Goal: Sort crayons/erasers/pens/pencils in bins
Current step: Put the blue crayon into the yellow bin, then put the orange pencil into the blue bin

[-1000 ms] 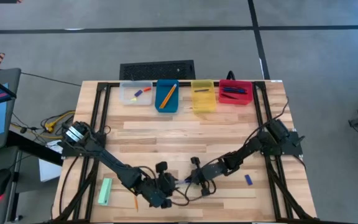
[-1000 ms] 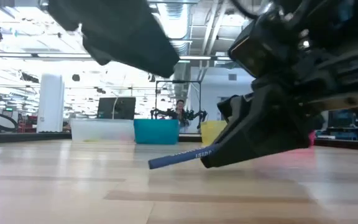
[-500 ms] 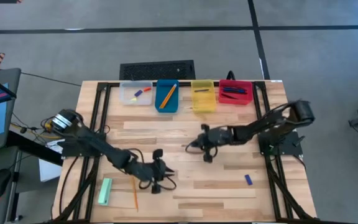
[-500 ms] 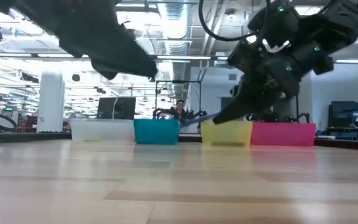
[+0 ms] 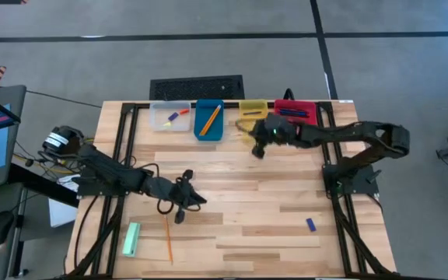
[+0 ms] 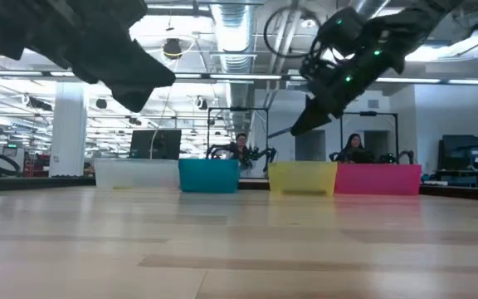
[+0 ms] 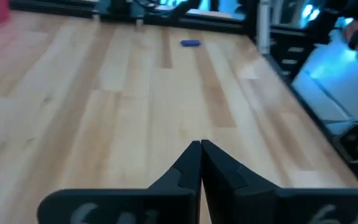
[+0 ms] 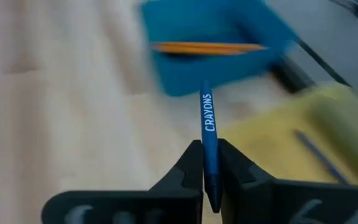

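From above, the right end effector (image 5: 258, 141) hangs just at the near edge of the yellow bin (image 5: 254, 118); its grip cannot be made out here. The left end effector (image 5: 190, 198) sits over bare desk (image 5: 286, 194) on the left half, well apart from the bins. Along the far edge stand four bins: the clear bin (image 5: 170, 116) holds small erasers, orange-red, blue and yellow; the blue bin holds orange pencils; the yellow bin holds a thin dark stick; the red bin (image 5: 295, 115) holds dark pens. Loose on the desk lie a green block (image 5: 131, 239) and a pencil (image 5: 168, 240) near the front left, and a blue eraser (image 5: 311, 224) toward the front right. In the low view, the right end effector (image 6: 297, 129) hovers high above the yellow bin (image 6: 302, 178) with a thin stick poking from its tip; the left end effector (image 6: 152, 83) hangs above the desk at upper left. Two people sit in the room behind. In the left wrist view, the fingers (image 7: 185, 171) are pressed together with nothing between them, and the blue eraser (image 7: 190, 43) lies far off across the desk. In the right wrist view, the fingers (image 8: 188, 168) are clamped on a blue crayon (image 8: 208, 127) marked CRAYONS, its free end pointing at the blue bin (image 8: 210, 46), where pencils lie; the yellow bin (image 8: 303, 146), beside it, holds a dark stick.
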`<state>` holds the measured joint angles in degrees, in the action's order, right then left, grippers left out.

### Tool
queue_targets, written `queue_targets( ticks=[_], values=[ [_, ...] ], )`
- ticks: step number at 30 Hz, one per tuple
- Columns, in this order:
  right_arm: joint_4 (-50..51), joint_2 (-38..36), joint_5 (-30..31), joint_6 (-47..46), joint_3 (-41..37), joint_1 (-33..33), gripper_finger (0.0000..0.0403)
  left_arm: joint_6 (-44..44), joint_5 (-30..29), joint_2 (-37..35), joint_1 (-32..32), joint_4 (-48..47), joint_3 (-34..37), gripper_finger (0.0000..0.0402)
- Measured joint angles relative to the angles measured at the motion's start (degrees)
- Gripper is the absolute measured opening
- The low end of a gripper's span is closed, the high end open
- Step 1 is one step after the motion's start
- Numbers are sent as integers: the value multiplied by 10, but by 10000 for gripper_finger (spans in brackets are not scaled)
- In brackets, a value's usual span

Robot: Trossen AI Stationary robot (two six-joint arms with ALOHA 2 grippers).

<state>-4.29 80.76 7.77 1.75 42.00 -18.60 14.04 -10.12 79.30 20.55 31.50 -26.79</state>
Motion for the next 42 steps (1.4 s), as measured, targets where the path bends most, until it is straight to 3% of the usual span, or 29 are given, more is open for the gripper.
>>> queue_targets(
  ticks=[7, 17, 25, 34, 39, 42],
  values=[
    [70, 51, 28, -6, 53, -93, 32, -16, -24, -5, -27, -53, 1, 1],
    [151, 148, -130, 71, 141, -206, 31, -61, 17, -5, -77, -72, 2, 0],
    [229, 225, -153, 102, 227, -213, 39, -69, 90, -5, -142, -79, 2, 0],
    [253, 237, -152, 106, 243, -211, 110, -58, 125, -5, -162, -88, 2, 0],
    [267, 205, -136, 115, 243, -208, 179, -36, 128, -5, -162, -96, 1, 0],
    [293, 168, -136, 135, 243, -205, 199, -16, 129, -5, -160, -157, -22, 0]
  ],
)
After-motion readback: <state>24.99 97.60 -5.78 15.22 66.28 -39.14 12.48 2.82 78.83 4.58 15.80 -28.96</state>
